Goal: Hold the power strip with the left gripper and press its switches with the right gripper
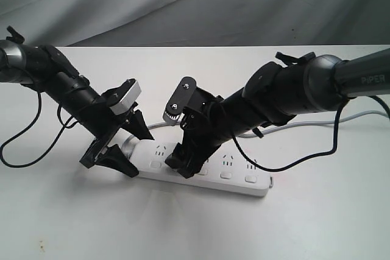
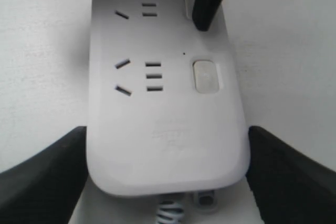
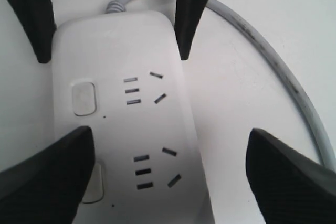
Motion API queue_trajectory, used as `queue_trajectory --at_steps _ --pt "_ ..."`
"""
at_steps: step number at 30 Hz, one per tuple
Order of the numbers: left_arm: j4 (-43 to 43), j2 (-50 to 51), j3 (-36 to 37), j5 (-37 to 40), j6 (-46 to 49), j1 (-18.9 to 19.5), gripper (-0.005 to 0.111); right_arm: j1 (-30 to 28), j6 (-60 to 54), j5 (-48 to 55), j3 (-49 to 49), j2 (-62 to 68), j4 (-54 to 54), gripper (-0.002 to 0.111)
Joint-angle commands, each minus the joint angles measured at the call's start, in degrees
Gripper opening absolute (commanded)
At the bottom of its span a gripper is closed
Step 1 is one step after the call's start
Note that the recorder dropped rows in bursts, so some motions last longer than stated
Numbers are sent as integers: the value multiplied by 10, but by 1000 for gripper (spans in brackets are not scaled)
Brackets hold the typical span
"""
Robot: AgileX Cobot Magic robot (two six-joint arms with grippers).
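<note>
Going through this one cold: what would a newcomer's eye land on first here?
A long white power strip lies on the white table. The black left gripper clamps its cord end across the width. Close beside it, the open right gripper has one finger over the second switch from that end, the other off the strip.

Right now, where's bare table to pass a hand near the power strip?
Free: the table on the switch side of the power strip, toward the camera. Crowded: its cord end, where the left gripper and right gripper meet.
</note>
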Motion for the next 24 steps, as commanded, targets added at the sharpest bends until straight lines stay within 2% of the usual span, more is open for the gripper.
queue_trajectory --at_steps 1,9,24 --pt "-5 -1 -3 0 1 -1 45 -5 1 -7 7 5 -32 73" --pt "-5 -1 -3 0 1 -1 45 -5 1 -38 56 6 -32 73" --pt "-5 -1 -3 0 1 -1 45 -5 0 -63 59 23 -32 73"
